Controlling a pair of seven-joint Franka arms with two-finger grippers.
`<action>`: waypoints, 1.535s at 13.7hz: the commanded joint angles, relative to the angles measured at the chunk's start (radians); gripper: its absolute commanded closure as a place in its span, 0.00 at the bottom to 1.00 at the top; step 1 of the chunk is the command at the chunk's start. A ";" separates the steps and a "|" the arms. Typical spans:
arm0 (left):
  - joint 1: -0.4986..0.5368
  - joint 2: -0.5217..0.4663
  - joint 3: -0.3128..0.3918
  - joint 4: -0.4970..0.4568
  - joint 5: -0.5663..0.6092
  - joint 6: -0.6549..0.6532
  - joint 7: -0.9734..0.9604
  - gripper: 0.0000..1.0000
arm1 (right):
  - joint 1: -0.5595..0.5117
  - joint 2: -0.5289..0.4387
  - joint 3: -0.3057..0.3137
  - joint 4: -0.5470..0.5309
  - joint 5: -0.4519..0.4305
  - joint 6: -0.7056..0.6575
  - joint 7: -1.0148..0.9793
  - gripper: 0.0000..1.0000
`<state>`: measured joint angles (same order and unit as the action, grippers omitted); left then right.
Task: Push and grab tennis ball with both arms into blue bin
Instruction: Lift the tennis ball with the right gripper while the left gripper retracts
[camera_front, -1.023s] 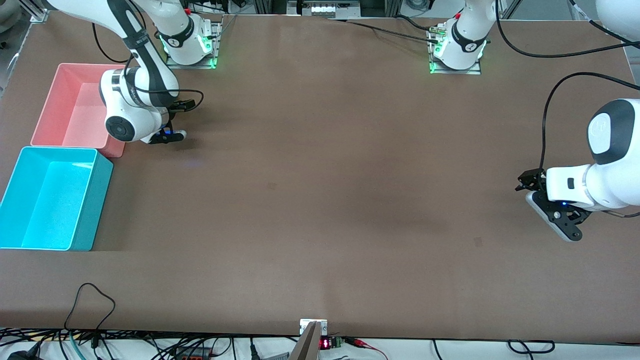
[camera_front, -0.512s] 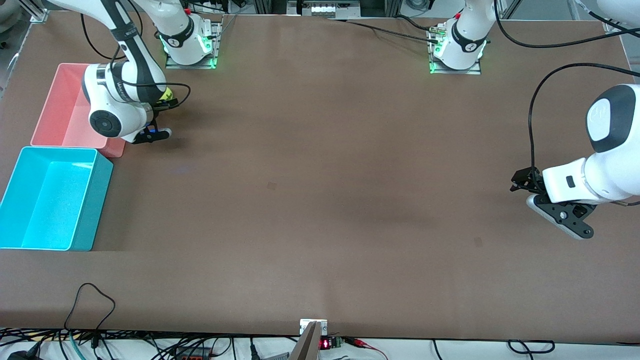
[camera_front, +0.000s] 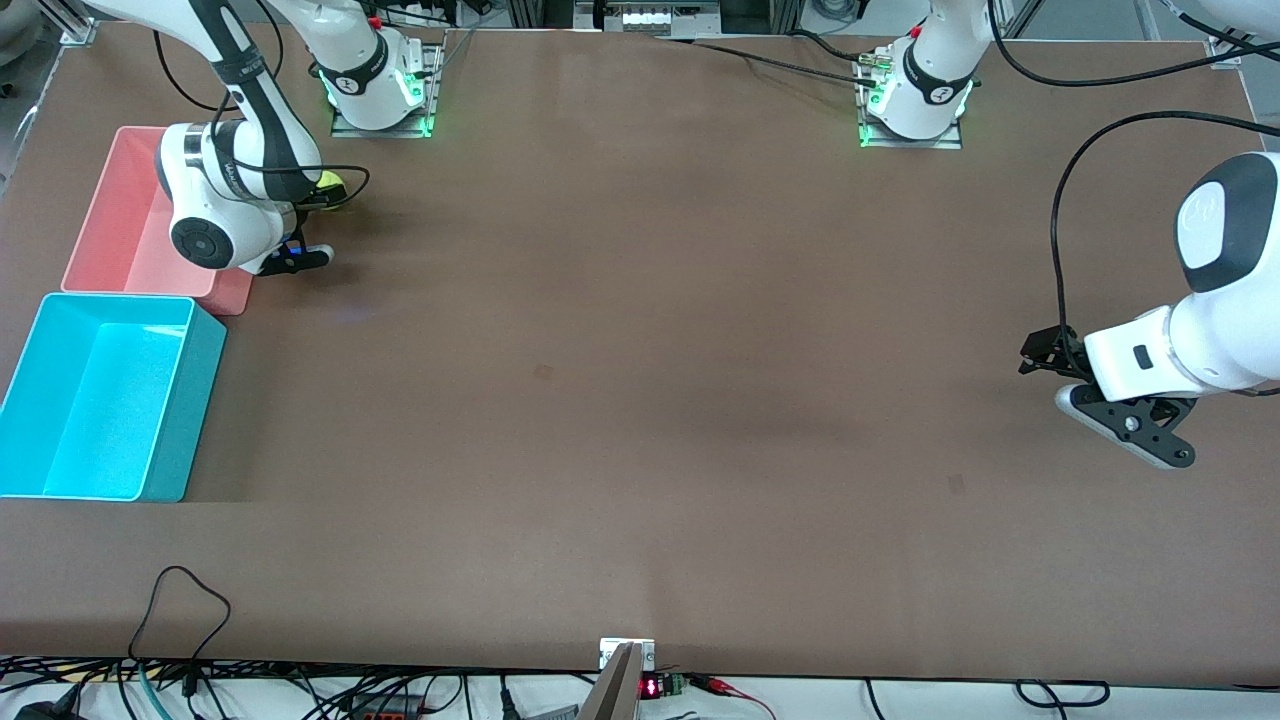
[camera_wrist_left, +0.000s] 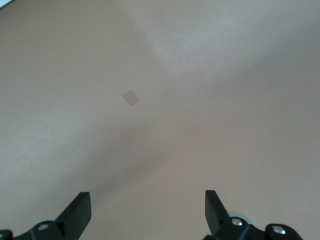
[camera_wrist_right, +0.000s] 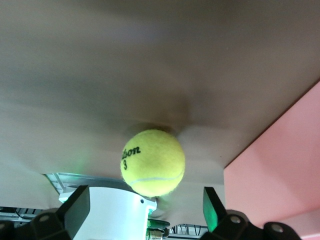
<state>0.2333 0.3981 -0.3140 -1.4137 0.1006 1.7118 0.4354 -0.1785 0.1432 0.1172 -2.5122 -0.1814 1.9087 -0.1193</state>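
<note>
The tennis ball (camera_front: 331, 183) lies on the table beside the pink bin, near the right arm's base, mostly hidden by the right arm's wrist. In the right wrist view the ball (camera_wrist_right: 152, 162) sits just ahead of my open right gripper (camera_wrist_right: 146, 196), centred between the fingers and not gripped. In the front view that gripper (camera_front: 300, 258) hangs low beside the pink bin's corner. The blue bin (camera_front: 190, 400) stands empty, nearer to the front camera than the pink bin. My left gripper (camera_front: 1140, 435) is open and empty above bare table (camera_wrist_left: 147, 196) at the left arm's end.
The pink bin (camera_front: 110, 215) stands empty at the right arm's end, its wall close beside the ball (camera_wrist_right: 280, 165). The right arm's base (camera_front: 375, 85) stands just past the ball. Cables run along the table's near edge.
The right arm has moved toward the pink bin and its own base, and the ball has come into view beside its wrist. The left arm has shifted slightly.
</note>
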 joint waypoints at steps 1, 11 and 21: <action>0.003 -0.041 -0.007 -0.004 0.001 -0.023 -0.056 0.00 | -0.027 0.007 0.010 -0.013 -0.026 0.012 -0.008 0.00; 0.014 -0.070 0.023 0.098 0.001 -0.021 -0.056 0.00 | -0.041 0.079 0.010 -0.013 -0.026 0.069 -0.005 0.00; 0.020 -0.105 0.053 0.038 -0.004 -0.040 -0.064 0.00 | -0.073 0.099 0.010 -0.013 -0.026 0.061 -0.013 0.00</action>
<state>0.2509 0.3353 -0.2660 -1.3342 0.1006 1.6879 0.3851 -0.2232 0.2437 0.1171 -2.5172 -0.1889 1.9679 -0.1193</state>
